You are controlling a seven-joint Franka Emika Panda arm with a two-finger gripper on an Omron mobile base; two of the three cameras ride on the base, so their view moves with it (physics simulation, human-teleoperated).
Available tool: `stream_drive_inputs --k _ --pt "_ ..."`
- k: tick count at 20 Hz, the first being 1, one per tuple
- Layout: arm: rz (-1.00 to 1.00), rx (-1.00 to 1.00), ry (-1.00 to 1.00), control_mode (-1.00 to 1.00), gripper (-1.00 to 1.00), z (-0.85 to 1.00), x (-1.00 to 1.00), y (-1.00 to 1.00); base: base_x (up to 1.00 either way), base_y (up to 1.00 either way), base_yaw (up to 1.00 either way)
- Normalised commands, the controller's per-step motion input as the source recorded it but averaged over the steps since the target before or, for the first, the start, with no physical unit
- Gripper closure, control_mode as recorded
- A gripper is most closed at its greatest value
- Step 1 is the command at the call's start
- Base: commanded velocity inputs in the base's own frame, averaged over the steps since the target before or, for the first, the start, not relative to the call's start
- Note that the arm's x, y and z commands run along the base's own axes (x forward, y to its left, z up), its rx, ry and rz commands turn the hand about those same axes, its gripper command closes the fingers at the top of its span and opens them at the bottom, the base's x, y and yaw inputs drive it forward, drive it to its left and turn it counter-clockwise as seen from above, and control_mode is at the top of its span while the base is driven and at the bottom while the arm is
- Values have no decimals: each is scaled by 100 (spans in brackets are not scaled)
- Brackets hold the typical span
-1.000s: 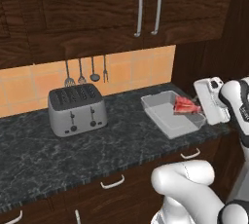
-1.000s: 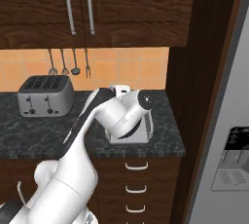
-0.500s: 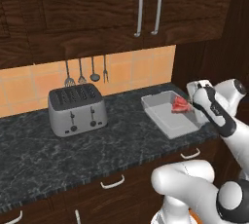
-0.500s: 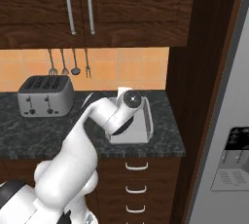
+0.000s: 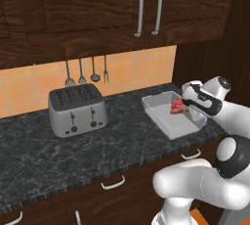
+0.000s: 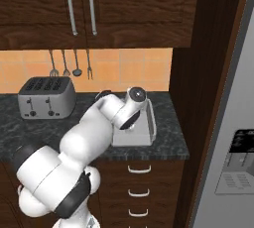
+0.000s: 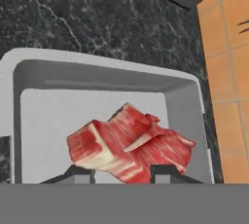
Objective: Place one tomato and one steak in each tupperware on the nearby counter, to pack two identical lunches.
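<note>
A white robot arm reaches over a black speckled counter (image 5: 122,141) with dark wooden drawers below. Its tool (image 5: 181,102) hangs over a light grey tub (image 5: 171,114) that sits at the right end of the counter, close to a dark wooden wall panel. The tool's two dark tips are set well apart on either side of a raw red steak (image 7: 130,143) marbled with white fat. In the hand view the steak sits between the tips, above the tub's pale floor (image 7: 63,111); whether it touches the floor cannot be told. In the right base view the arm hides much of the tub (image 6: 144,132). Well to the left stands a silver toaster (image 5: 77,109). Utensils (image 5: 87,72) hang on the orange tiled wall behind it.
</note>
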Motion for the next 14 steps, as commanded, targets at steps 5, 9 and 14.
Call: stream_drive_inputs --k 5,9,14 --pt "0 -1 8 -100 100 -45 47 -8 0 0 0" --pt "0 -4 0 -100 100 -60 56 0 0 0 0" --pt "0 0 0 -100 -100 -4 55 0 0 0 0"
